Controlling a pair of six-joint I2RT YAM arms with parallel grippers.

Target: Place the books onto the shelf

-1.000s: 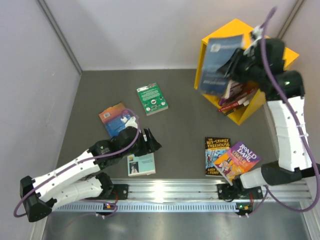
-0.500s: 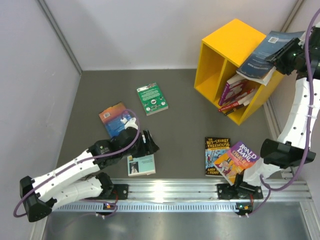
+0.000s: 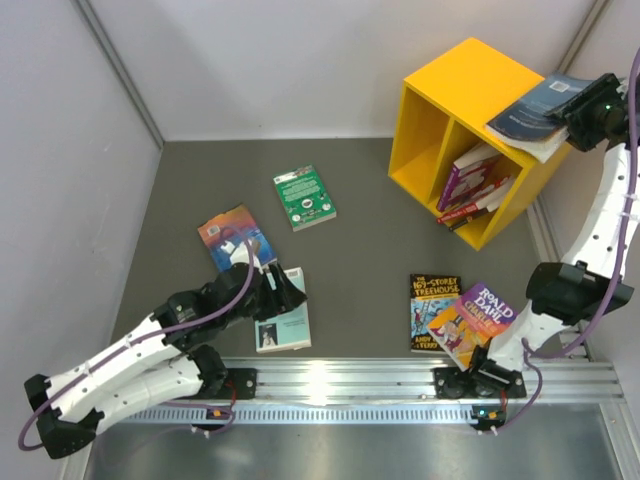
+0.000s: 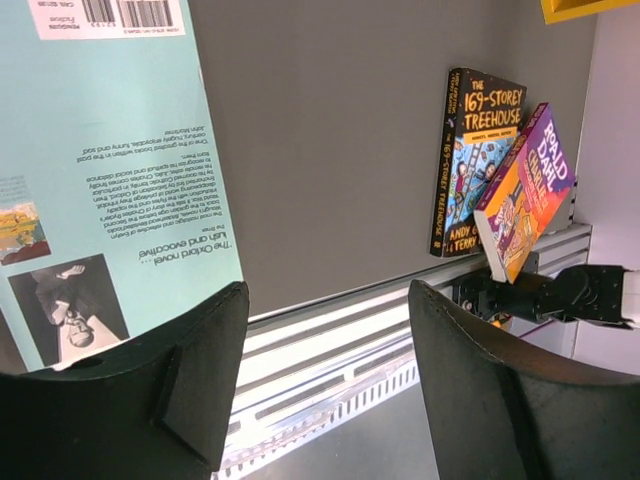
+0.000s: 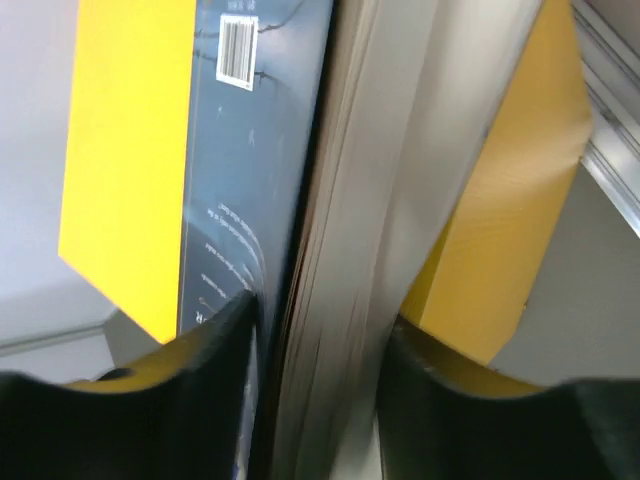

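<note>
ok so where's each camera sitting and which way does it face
top external: above and behind the bases, looking down on the table and shelf; left arm and right arm show.
left wrist: low over the teal book, facing the right arm's base; its open fingers show.
right wrist: up at the shelf, looking along the blue book between its fingers.
shared: top and left wrist both see the Treehouse book and Dahl book.

Grey tabletop (image 3: pixel 380 240), white walls (image 3: pixel 280 60), aluminium rail (image 3: pixel 340 376) along near edge.

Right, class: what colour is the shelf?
Bright yellow shelf, clearest in the top external view.
</note>
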